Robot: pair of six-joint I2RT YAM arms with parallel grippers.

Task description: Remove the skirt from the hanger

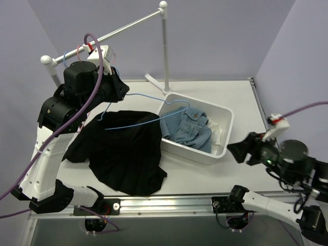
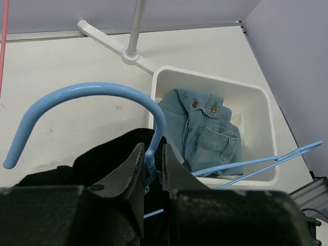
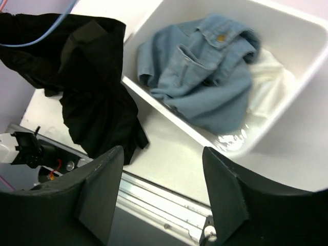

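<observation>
The left wrist camera gave the only close look at the grip: the left gripper (image 2: 151, 154) was closed narrowly on the neck of the light-blue hanger (image 2: 97, 88), just below its curved hook, with the wire shoulders running off to the right over the white tub (image 2: 266, 97). From above, that detail was hidden under the arm's black wrist. The overhead view instead showed the black skirt (image 1: 123, 154) hanging over the table left of the tub, its top edge under the hanger's wire. No view showed how the skirt was attached to the hanger.

The right wrist camera, like the other views, showed a white garment (image 3: 266, 77) tucked beneath the blue denim garment (image 3: 205, 77) in the tub. It also showed the right gripper (image 3: 163, 154) with its jaws wide apart and holding nothing.

The left arm reared high beside the white clothes rail (image 1: 164, 46), its wrist bent downward. The right arm stretched well above the table, its gripper just off the tub's near right corner.
</observation>
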